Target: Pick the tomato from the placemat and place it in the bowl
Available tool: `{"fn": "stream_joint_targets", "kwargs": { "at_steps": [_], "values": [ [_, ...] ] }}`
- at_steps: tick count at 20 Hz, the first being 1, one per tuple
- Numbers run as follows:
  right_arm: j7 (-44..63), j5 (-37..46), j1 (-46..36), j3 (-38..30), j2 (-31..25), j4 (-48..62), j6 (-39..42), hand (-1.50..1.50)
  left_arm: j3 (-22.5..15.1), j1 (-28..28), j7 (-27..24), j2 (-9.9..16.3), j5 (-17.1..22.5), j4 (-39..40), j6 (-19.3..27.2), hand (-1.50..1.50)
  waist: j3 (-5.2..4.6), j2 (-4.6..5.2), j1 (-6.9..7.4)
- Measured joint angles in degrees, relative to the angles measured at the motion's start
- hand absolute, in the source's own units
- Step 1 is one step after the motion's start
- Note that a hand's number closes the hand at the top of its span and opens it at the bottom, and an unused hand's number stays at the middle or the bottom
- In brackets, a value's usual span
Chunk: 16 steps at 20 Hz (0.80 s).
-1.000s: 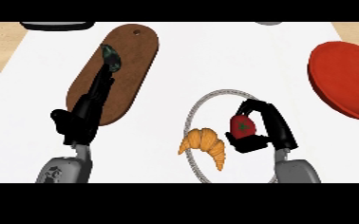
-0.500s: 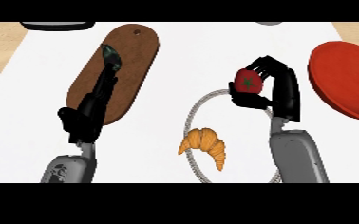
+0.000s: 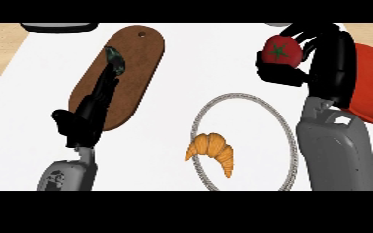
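White counter (image 3: pixel 182 69): a long brown wooden board (image 3: pixel 134 64) lies at left, the left hand (image 3: pixel 91 113) resting on it with fingers straight. Right hand (image 3: pixel 320 59) curls round the red tomato (image 3: pixel 282 52) (green stem showing), beside the red bowl (image 3: pixel 362 79), beyond the round white placemat (image 3: pixel 280 123) carrying a croissant (image 3: pixel 212 150).

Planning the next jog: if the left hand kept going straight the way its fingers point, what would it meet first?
The left hand lies stretched up along the brown board. Straight on, its fingertips would first meet the small dark green thing on that board, then the board's far end. Height above the board is unclear.
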Motion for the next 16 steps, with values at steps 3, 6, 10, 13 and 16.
{"fn": "stream_joint_targets", "kwargs": {
  "at_steps": [3, 6, 10, 13, 16],
  "values": [
    [4.6, 0.7, -4.7, -2.4, -2.6, -0.4, 4.3, 1.5, -0.4, 0.6, -0.4, -0.2, -0.6, 0.0, 0.1, 0.0, 0.02, 0.07, 0.11],
    [7.5, 0.9, -10.1, -5.0, -4.7, 1.6, 6.5, 1.5, 0.1, 0.0, -2.5, -0.6, -0.5, 2.4, 0.0, 0.0, 0.03, 0.16, 0.19],
    [8.9, 1.5, -14.7, -8.1, -7.6, 6.3, 6.8, 1.5, 0.2, 0.6, -2.9, -0.5, -0.6, 2.3, -0.4, 0.0, 0.05, 0.21, 0.37],
    [7.7, -0.4, -17.2, -11.4, -10.7, 10.5, 7.4, 1.5, 0.4, 0.0, -1.4, -0.3, -0.2, 1.3, -0.8, 0.0, 0.06, 0.24, 0.44],
    [6.2, -0.4, -17.3, -13.3, -13.9, 14.7, 7.7, 1.5, -0.1, 0.3, -1.4, -0.8, -0.9, 1.0, -0.4, 0.0, 0.07, 0.29, 0.48]
  ]
}}
